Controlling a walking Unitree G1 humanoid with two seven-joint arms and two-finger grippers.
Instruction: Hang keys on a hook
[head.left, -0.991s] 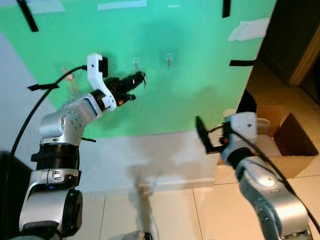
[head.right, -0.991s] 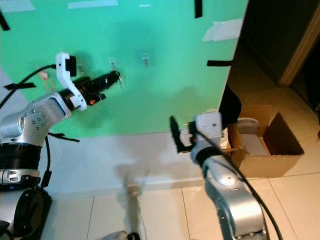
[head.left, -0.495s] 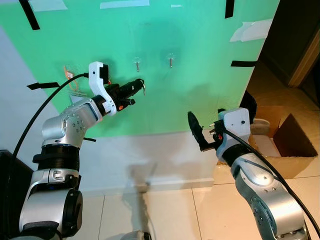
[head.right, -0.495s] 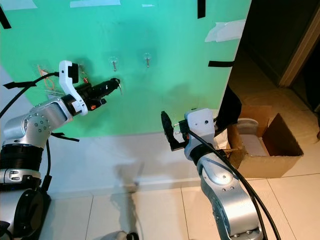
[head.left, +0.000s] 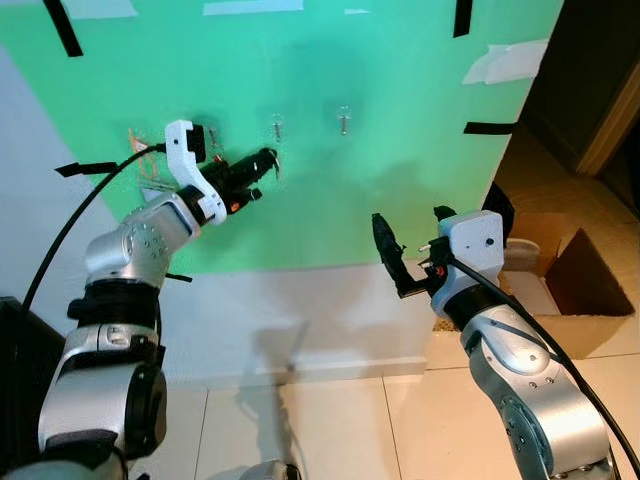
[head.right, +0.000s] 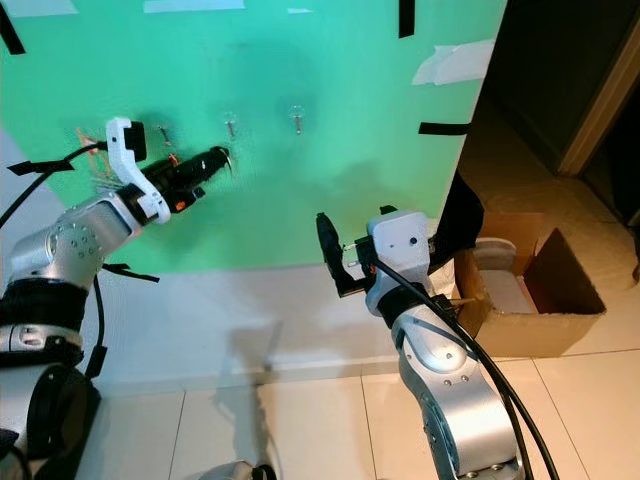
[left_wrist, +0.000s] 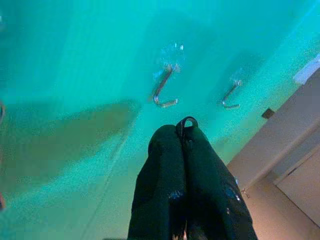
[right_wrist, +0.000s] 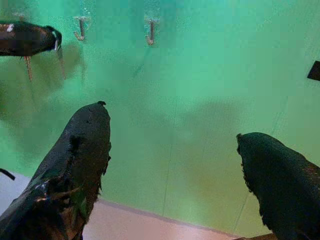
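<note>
Your key ring (left_wrist: 187, 122) is pinched at the very tip of the left gripper (head.left: 262, 160), whose two black fingers (left_wrist: 165, 170) are pressed together on it, so a small metal loop pokes out beyond them. In the left wrist view that loop sits just short of the nearer hook (left_wrist: 162, 90), near it but not touching; a second hook (left_wrist: 230, 96) stands further along the wall beside it. From the head cameras you can see the left gripper held up against the green wall (head.left: 400, 150), its tip just below and beside the nearer of the two hooks (head.left: 277, 127), with the other hook (head.left: 343, 119) apart from it. The keys themselves hang below the fingers; they are too small to make out in any detail.

Your right gripper (head.left: 412, 240) is raised in front of the lower part of the green wall, well apart from the hooks, its fingers (right_wrist: 80, 155) spread wide with nothing between them. In the right wrist view both hooks and the left gripper's tip show far ahead of it.

Strips of black tape (head.left: 485, 127) and white tape (head.left: 505, 62) are stuck on the wall. A brown cardboard box (head.left: 585, 290) sits open on the tiled floor (head.left: 340, 430) near the right arm, by a dark doorway (head.left: 590, 80).
</note>
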